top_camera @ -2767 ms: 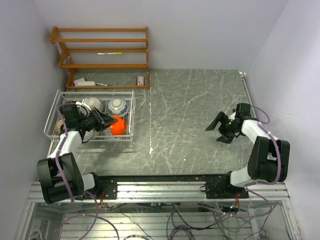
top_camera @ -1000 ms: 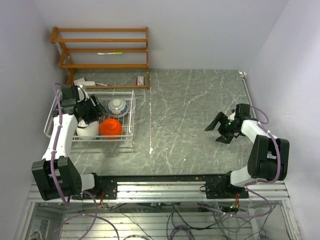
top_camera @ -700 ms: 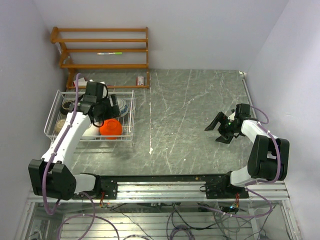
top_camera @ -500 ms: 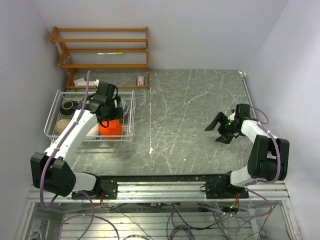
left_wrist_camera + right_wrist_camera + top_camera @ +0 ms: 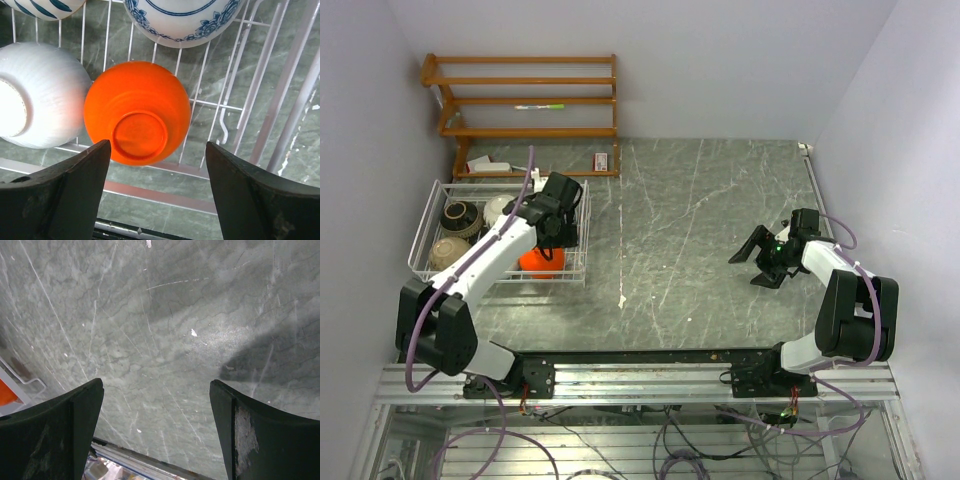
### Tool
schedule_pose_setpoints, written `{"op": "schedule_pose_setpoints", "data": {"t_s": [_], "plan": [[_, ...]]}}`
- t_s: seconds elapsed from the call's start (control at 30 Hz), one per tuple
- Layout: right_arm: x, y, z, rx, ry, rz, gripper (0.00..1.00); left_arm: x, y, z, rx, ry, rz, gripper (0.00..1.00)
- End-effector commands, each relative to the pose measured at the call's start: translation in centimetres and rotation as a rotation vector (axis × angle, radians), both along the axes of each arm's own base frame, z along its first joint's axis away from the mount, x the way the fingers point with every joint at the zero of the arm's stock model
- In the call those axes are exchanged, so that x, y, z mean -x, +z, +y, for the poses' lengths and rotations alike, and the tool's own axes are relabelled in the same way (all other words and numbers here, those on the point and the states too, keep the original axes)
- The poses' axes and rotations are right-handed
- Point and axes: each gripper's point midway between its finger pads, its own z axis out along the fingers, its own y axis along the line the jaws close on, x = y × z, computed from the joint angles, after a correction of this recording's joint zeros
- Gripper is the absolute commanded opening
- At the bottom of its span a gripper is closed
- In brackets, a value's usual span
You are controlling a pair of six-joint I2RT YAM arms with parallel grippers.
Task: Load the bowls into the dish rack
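Orange bowl point(image 5: 137, 112) beneath wide-open left tool point(image 5: 156, 146)

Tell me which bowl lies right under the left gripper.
The orange bowl, upside down, framed by the open fingers; the white bowl and patterned bowl lie off-centre.

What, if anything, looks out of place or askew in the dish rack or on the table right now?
Nothing looks broken or spilled. In the dish rack, the orange bowl sits upside down, foot ring up, and the white bowl beside it lies tipped on its side. A small white scrap lies on the table.
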Motion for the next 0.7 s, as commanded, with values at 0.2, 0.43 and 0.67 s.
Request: {"op": "schedule_pose_setpoints", "data": {"t_s": [0.2,0.43,0.67], "plan": [[0.2,-0.4,0.0,-0.008,0.011,-0.001,0.87,0.2,-1.5,1.8,-0.131,0.065,-0.01,0.86],[0.2,-0.5,0.1,-0.014,0.011,0.0,0.87,0.0,-2.8,1.3,-0.121,0.05,0.005,0.87],[0.2,-0.5,0.1,-0.012,0.013,0.003,0.87,-0.9,-3.2,0.8,-0.124,0.034,0.012,0.82]]}}
